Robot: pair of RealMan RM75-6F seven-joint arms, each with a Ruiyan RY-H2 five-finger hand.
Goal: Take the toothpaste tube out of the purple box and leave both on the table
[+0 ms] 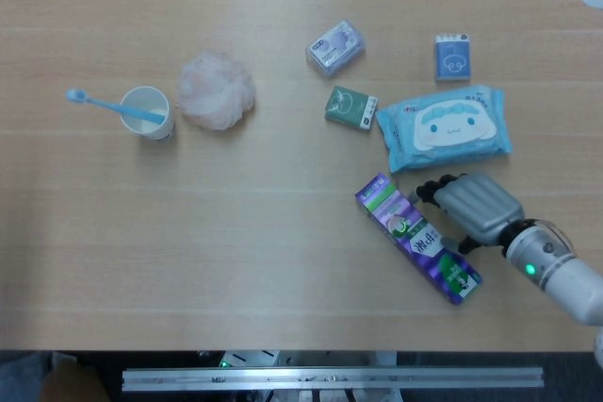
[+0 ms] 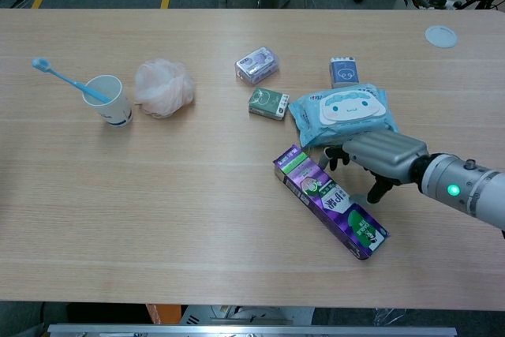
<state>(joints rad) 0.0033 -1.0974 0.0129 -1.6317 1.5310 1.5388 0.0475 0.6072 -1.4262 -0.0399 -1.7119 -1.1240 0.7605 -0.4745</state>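
The purple toothpaste box [image 1: 415, 237] [image 2: 327, 199] lies flat and slanted on the table, its open-flap end pointing up-left. No tube shows outside it, and its inside is hidden. My right hand [image 1: 476, 206] [image 2: 383, 154] sits against the box's right long side. Its fingers are spread and curved, with the fingertips [image 1: 429, 190] at the box's edge and nothing gripped. My left hand appears in neither view.
A blue wipes pack [image 1: 443, 127] [image 2: 341, 112] lies just behind my right hand. Further back are a green packet [image 1: 350, 107], a small blue box [image 1: 452, 56] and a pale purple packet [image 1: 335, 47]. At the left stand a pink pouf [image 1: 217, 89] and a cup with a toothbrush [image 1: 146, 112].
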